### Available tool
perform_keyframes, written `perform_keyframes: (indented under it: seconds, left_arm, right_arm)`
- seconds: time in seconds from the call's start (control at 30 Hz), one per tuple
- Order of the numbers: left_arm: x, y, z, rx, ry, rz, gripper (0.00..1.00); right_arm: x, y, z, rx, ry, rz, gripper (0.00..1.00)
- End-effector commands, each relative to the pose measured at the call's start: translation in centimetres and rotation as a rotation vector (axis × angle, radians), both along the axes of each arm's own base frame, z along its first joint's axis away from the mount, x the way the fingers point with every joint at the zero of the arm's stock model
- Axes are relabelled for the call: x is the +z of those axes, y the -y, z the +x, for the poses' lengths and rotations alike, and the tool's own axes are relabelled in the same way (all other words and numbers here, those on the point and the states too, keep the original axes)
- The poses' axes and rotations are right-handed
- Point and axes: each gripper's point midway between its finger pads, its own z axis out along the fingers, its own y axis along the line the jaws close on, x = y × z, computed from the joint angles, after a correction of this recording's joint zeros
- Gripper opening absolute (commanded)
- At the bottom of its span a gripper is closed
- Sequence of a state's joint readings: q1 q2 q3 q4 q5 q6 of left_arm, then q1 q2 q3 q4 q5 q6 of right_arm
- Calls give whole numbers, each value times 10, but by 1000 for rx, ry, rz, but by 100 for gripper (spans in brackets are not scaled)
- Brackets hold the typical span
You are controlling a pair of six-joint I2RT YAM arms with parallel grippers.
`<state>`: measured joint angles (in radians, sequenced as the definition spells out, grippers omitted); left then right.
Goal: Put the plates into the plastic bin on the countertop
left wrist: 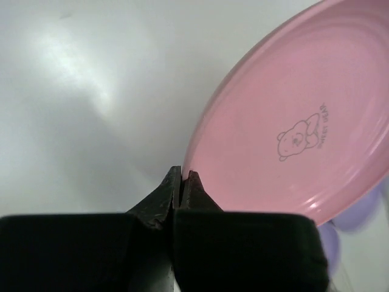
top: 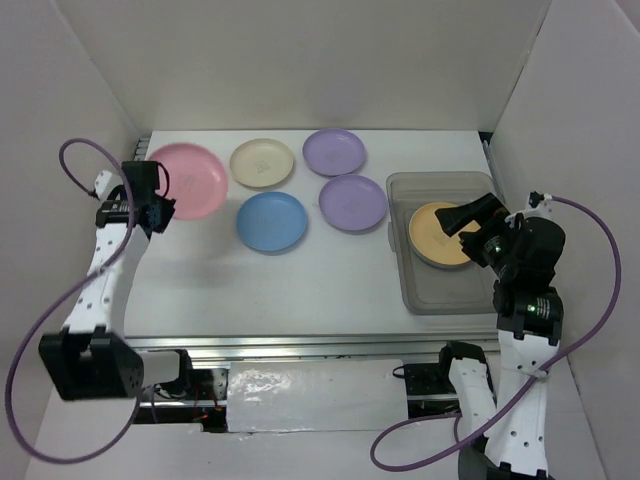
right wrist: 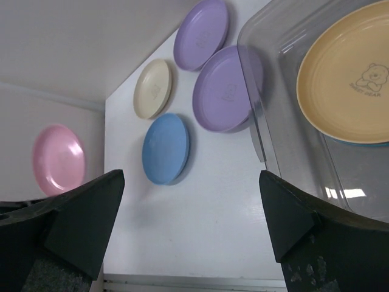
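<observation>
We found the left claw (left wrist: 183, 176) pinched shut on the left rim of the pink plate (top: 190, 180), upper left of the frame. The bin (top: 440, 300) lay far right, beside the right claw (right wrist: 189, 182), which gaped wide and empty.

Your left gripper (top: 160, 208) sits at pink plate (top: 192, 180) rim; your right gripper (top: 463, 227) hovers over yellow-orange plate (top: 428, 238) inside plastic bin (top: 440, 178)
</observation>
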<state>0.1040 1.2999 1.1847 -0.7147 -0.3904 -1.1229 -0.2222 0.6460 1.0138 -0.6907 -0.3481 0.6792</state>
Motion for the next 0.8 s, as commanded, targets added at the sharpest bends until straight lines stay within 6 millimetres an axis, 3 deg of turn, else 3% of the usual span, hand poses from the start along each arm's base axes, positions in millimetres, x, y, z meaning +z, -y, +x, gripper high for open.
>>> perform_keyframes:
  seconds: [0.0, 0.03, 0.07, 0.1, 0.13, 0.17, 0.2, 0.23, 0.27, 0.3, 0.33, 0.37, 0.4, 0.43, 0.47, 0.57, 0.6, 0.63, 0.67, 0.73, 0.77]
  left_arm:
    - [70, 63, 24, -253, 217, 35, 0]
    - [76, 85, 29, -344, 224, 44, 0]
    - [95, 129, 38, -478, 271, 33, 0]
    - [84, 158, 48, -562, 227, 23, 0]
    - [109, 186, 58, -649, 273, 36, 0]
    - [112, 234, 54, -774, 274, 33, 0]
    - [116, 265, 70, -844, 259, 50, 0]
    - [116, 292, 72, -908, 251, 49, 0]
    - [112, 332, 65, -1008, 243, 44, 0]
    - [80, 360, 74, -1077, 165, 64, 0]
    - [115, 392, 77, -1158, 257, 35, 0]
    - [73, 430, 80, -1231, 178, 34, 0]
    - [101, 448, 82, -1261, 239, 23, 0]
    - [97, 466, 83, -1301, 247, 5, 0]
    - [64, 493, 79, -1368, 194, -46, 0]
    - [53, 534, 70, -1452, 260, -153, 0]
    - [26, 539, 64, -1463, 220, -171, 0]
    - [31, 553, 64, -1481, 284, -188, 0]
    - [22, 557, 62, -1479, 272, -192, 0]
    - [22, 572, 58, -1495, 288, -201, 0]
    - [5, 580, 59, -1500, 268, -200, 0]
  right_arm:
    - [29, -6, -17, 19, 65, -21, 100]
    - [34, -7, -21, 15, 76, -13, 100]
    - [38, -6, -25, 3, 84, -10, 100]
    - [50, -4, -30, -21, 109, -16, 100]
    - [50, -4, -35, -31, 96, -13, 100]
    - [65, -3, -42, -48, 126, -19, 100]
    - [65, 3, -47, -90, 112, -19, 100]
    - [71, 6, -52, -117, 121, -20, 100]
    - [89, 9, -64, -158, 171, -29, 100]
    - [96, 14, -71, -204, 191, -22, 100]
    - [100, 25, -80, -280, 201, -33, 100]
    - [117, 28, -91, -309, 246, -37, 100]
    - [122, 30, -97, -330, 253, -33, 100]
    - [121, 33, -100, -352, 231, -32, 100]
    - [130, 30, -106, -345, 254, -29, 100]
    - [131, 23, -108, -298, 255, -13, 100]
    - [130, 20, -109, -281, 253, -9, 100]
    - [126, 18, -109, -269, 247, -8, 100]
    - [125, 17, -109, -262, 247, -6, 100]
    - [122, 15, -110, -243, 241, -8, 100]
    - [120, 14, -110, -235, 238, -8, 100]
